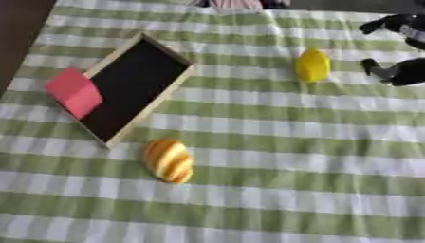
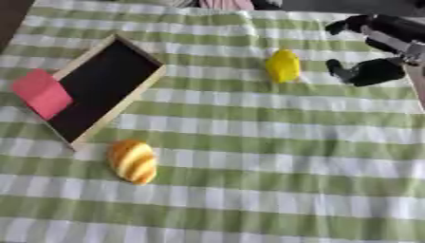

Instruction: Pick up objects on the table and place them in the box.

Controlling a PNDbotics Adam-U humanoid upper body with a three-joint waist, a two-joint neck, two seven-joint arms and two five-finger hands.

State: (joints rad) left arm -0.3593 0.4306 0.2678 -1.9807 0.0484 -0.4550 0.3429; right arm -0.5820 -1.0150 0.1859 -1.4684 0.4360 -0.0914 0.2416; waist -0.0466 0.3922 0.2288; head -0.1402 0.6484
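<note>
A shallow wooden box (image 1: 154, 100) with a black inside lies askew at the left of the green-and-white checked cloth. A red block (image 1: 75, 92) leans on its left rim. A yellow lemon-shaped object (image 2: 283, 65) lies at the upper middle right. An orange striped bread-like object (image 1: 169, 160) lies just below the box's near corner. My right hand (image 2: 374, 71) is black and hovers to the right of the yellow object, a short gap from it, thumb and fingers spread apart with nothing between them. My left hand shows in neither view.
The checked cloth (image 1: 274, 190) covers the table; its lower and right parts bear no objects. A dark floor strip (image 1: 21, 28) shows beyond the table's left edge. Something pink and striped (image 1: 236, 4) shows at the far edge.
</note>
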